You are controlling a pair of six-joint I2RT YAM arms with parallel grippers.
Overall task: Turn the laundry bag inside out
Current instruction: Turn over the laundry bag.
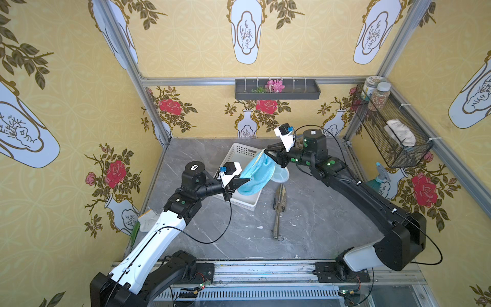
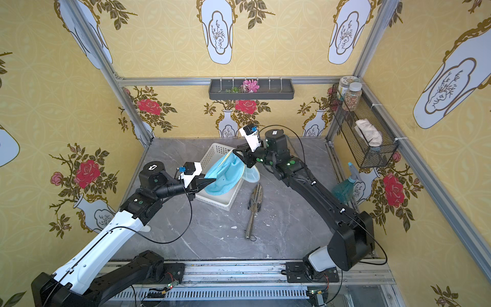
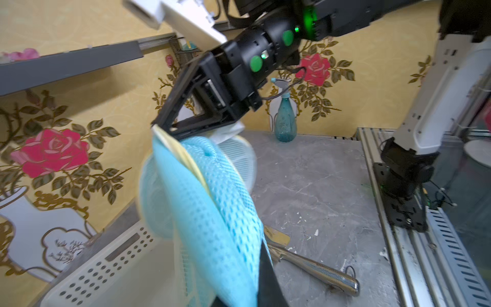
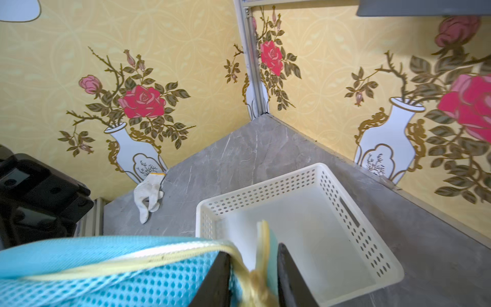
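Observation:
The light-blue mesh laundry bag [image 1: 256,172] [image 2: 225,172] hangs in the air over the white basket, stretched between both grippers. My left gripper [image 1: 248,180] [image 2: 212,181] is shut on the bag's lower mesh [image 3: 212,199]; in its wrist view one black finger [image 3: 265,265] shows against the cloth. My right gripper [image 1: 265,152] [image 2: 233,152] [image 3: 156,126] is at the bag's upper edge. Its jaws [image 4: 252,252] stand apart, with the bunched pale yellow trim [image 4: 255,281] lying between them. A ribbed round face [image 3: 239,159] of the bag hangs behind the mesh.
The white perforated basket [image 1: 244,206] [image 4: 265,186] sits under the bag on the grey tabletop. A metal tool [image 1: 279,210] lies right of it. A teal spray bottle [image 1: 377,180] stands by the right wall under a wire rack [image 1: 393,133]. A white glove [image 4: 148,194] lies by the left wall.

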